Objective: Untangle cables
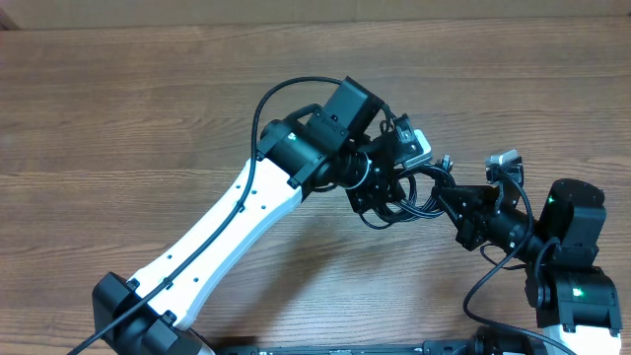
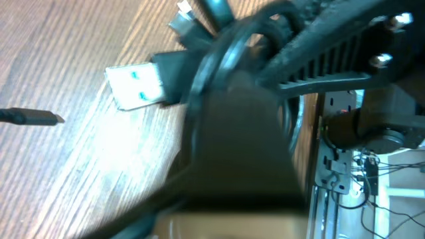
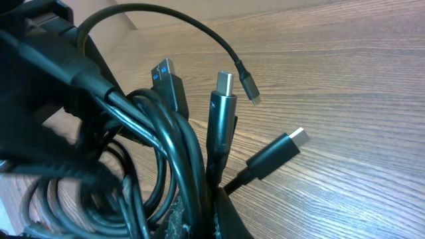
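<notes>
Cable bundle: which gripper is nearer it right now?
Left. The left gripper is closed on the cable bundle; the right gripper is shut beside it.

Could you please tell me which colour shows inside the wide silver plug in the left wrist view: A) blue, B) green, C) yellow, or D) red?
A: the wide silver plug, on the end of one of the cables, shows blue inside its shell.
</notes>
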Tool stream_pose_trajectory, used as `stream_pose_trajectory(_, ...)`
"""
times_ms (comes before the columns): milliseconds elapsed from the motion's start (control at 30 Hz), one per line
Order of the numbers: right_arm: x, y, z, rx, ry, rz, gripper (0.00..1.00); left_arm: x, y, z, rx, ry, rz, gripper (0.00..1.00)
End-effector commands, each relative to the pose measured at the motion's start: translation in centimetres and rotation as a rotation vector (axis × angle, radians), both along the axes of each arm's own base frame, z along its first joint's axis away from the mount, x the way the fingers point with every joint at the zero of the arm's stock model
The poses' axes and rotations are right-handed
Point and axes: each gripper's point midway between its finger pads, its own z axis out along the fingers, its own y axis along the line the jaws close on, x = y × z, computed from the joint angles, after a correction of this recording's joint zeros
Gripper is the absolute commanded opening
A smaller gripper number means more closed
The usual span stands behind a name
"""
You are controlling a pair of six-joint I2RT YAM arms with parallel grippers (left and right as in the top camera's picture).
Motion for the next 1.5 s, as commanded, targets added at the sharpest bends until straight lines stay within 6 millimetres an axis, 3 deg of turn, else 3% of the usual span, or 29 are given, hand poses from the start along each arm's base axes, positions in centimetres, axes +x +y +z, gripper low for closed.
stream_pose_trajectory(0,0.0,0.0,1.5,-0.001,-0.046,0.004,0.04,0.5,0.6,2.0,-0.043,-0.033,0.008,0.20)
stream_pose_trajectory(133,-0.2,0.0,1.1,0.001,-0.026,0.004,0.04,0.5,0.5,2.1,-0.046,-0.036,0.005,0.04)
stream_pose_trajectory(167,-0.3,0.0,1.1,0.001,-0.022,0.004,0.04,0.4,0.4,2.1,-0.046,-0.036,0.004,0.04)
stream_pose_trajectory(200,-0.4,0.1,0.8,0.003,-0.008,0.004,0.09,0.3,0.3,2.1,-0.050,-0.039,-0.001,0.04)
stream_pose_trajectory(267,-0.5,0.1,0.7,0.004,0.001,0.003,0.34,0.4,0.2,2.2,-0.052,-0.042,-0.001,0.04)
stream_pose_trajectory(300,-0.6,0.1,0.6,0.004,0.005,0.003,0.41,0.4,0.2,2.2,-0.052,-0.042,0.000,0.04)
stream_pose_trajectory(433,-0.6,-0.1,0.4,0.021,0.037,-0.021,0.60,0.8,0.7,1.9,-0.029,-0.031,0.035,0.04)
stream_pose_trajectory(567,0.3,-2.0,-0.7,0.024,0.126,-0.187,0.68,2.3,1.9,1.0,0.041,-0.022,0.178,0.04)
stream_pose_trajectory(733,0.6,-3.9,-2.1,0.031,0.226,-0.353,0.70,3.5,2.8,0.6,0.080,0.000,0.318,0.04)
stream_pose_trajectory(867,0.7,-4.0,-2.0,0.103,0.271,-0.402,0.74,3.9,2.5,1.0,0.054,0.005,0.343,0.04)
stream_pose_trajectory(1000,1.3,-4.0,-1.1,0.199,0.288,-0.456,0.84,4.6,1.7,1.8,0.004,0.003,0.367,0.04)
stream_pose_trajectory(1300,1.4,-4.0,-1.0,0.237,0.311,-0.479,0.86,3.8,-1.5,5.0,-0.191,0.007,0.224,0.04)
stream_pose_trajectory(1467,1.7,-4.2,-1.7,0.229,0.335,-0.490,0.85,2.0,-2.8,6.6,-0.288,0.003,0.068,0.04)
